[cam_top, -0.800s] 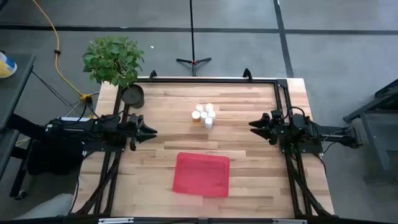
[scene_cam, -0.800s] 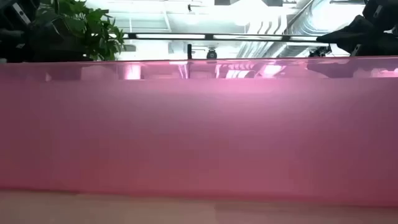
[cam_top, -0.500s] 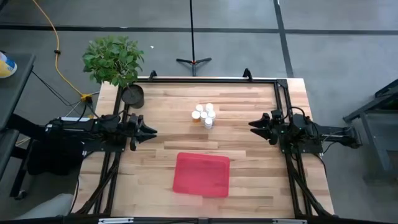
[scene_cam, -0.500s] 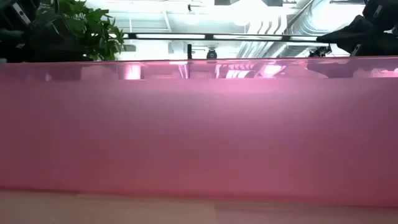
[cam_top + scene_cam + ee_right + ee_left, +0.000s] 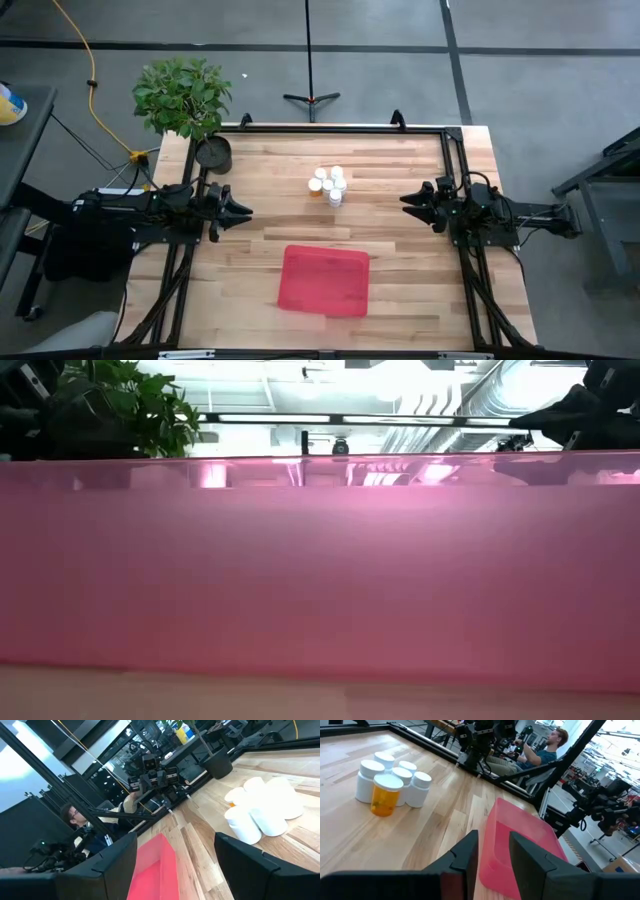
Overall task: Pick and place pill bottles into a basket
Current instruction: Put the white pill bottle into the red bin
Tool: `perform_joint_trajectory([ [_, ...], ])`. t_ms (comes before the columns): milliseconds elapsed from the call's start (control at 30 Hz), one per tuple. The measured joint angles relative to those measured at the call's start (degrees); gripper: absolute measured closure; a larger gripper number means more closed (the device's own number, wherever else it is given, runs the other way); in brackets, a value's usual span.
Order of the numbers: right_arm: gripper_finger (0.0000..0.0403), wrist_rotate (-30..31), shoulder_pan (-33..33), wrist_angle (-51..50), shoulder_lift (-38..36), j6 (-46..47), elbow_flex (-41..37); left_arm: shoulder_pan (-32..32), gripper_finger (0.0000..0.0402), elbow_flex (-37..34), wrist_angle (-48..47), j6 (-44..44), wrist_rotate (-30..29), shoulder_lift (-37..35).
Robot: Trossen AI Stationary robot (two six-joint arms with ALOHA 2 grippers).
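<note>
Between the two grippers stood the pill bottles (image 5: 328, 185), upright and clustered; the left gripper (image 5: 243, 211) was partly open on nothing, the right gripper (image 5: 408, 200) spread apart, both roughly equally distant.

Bottles and tray past parted fingers
White-capped bottles (image 5: 260, 810) cluster on the wood table (image 5: 210, 855) beside the red tray (image 5: 150, 870); a dark pot (image 5: 219, 762) and a seated person (image 5: 75, 827) beyond.
</note>
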Motion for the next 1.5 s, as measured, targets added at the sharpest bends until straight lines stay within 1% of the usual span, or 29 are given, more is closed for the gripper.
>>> perform_joint_trajectory([
  [200, 0.0147, 1.2, 0.0, -5.7, 0.0, -2.3, 3.8, 0.0, 0.0257, 0.0, 0.0, -0.1, 0.0, 0.0],
  [300, 0.0147, 2.7, 0.0, -11.3, 0.0, -3.5, 7.1, 0.0, 0.0257, 0.0, 0.0, -0.1, 0.0, 0.0],
  [467, 0.0147, 8.4, 0.0, -20.3, 0.0, -3.9, 13.3, 0.0, 0.0257, 0.0, 0.0, -0.1, 0.0, 0.0],
  [600, 0.0147, 12.5, 0.0, -21.3, 0.5, -4.8, 18.3, 0.0, 0.0257, 0.0, 0.0, -0.1, -0.1, 0.0],
  [733, 0.0147, 16.5, 0.0, -22.3, 3.8, -8.5, 24.2, 0.0, 0.0257, 0.0, 0.0, -0.2, -0.1, 0.0],
  [900, 0.0147, 20.4, 0.0, -24.3, 12.3, -16.0, 33.0, 0.0, 0.0257, 0.0, 0.0, -0.3, -0.1, 0.0],
  [1033, 0.0147, 21.9, 0.0, -28.7, 21.9, -20.7, 41.1, 0.0, 0.0257, 0.0, 0.0, -0.3, -0.1, 0.0],
  [1133, 0.0147, 22.1, 0.0, -34.2, 29.7, -22.8, 47.7, 0.0, 0.0257, 0.0, 0.0, -0.3, -0.1, 0.0],
  [1233, 0.0147, 20.1, -0.1, -41.0, 37.4, -23.0, 54.7, 0.0, 0.0257, 0.0, 0.0, -0.3, -0.1, 0.0],
  [1367, 0.0147, 14.7, -1.4, -49.3, 47.5, -22.9, 64.5, 0.0, 0.0257, 0.0, 0.0, -0.3, -0.1, 0.0],
  [1500, 0.0147, 10.6, -3.7, -55.5, 56.6, -23.0, 73.7, 0.0, 0.0257, 0.0, 0.0, -0.3, -0.1, 0.0],
])
